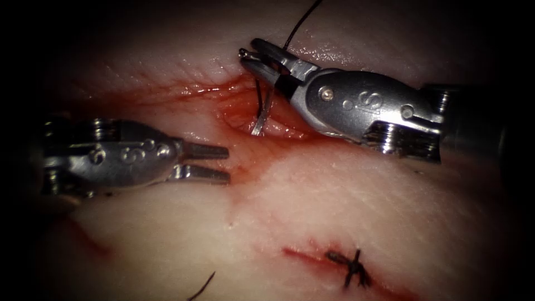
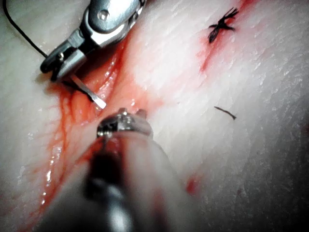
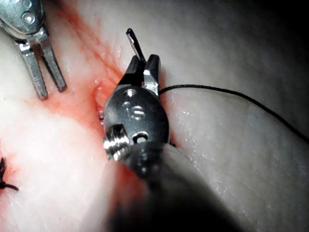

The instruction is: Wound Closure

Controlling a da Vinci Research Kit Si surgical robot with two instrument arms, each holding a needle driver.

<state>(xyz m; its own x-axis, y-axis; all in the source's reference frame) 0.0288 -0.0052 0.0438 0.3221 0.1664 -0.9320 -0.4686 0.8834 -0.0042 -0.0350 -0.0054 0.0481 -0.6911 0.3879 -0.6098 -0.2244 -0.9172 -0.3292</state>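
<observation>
The right pincer (image 1: 251, 56) comes in from 3 o'clock in the endoscope view and is pressed together on the needle (image 1: 261, 120), gripping it near its thread end. From the grip the needle hangs toward 6 o'clock, and its free end lies at the red, wet cut (image 1: 245, 111); whether the end is in the tissue (image 1: 362, 195) or only resting on it, I cannot tell. In the right wrist view the needle (image 3: 135, 46) sticks out past the pinching jaws. The thread (image 1: 301, 22) leaves the right pincer toward 12 o'clock and runs out of the frame; in the right wrist view it (image 3: 231, 94) trails off across pale tissue.

The left pincer (image 1: 214, 163) comes in from 9 o'clock, its jaws spread and holding nothing, with the tips near the cut on its left side and well apart from the needle. In the left wrist view the left pincer (image 2: 124, 121) points at the needle (image 2: 91, 94) held by the right pincer (image 2: 60, 63).

Red fluid (image 1: 234, 97) stains the tissue along the cut. At 5 o'clock sits a knotted stitch (image 1: 352, 268) over a short red line, and at 6 o'clock lies a loose cut end (image 1: 202, 287) of thread.
</observation>
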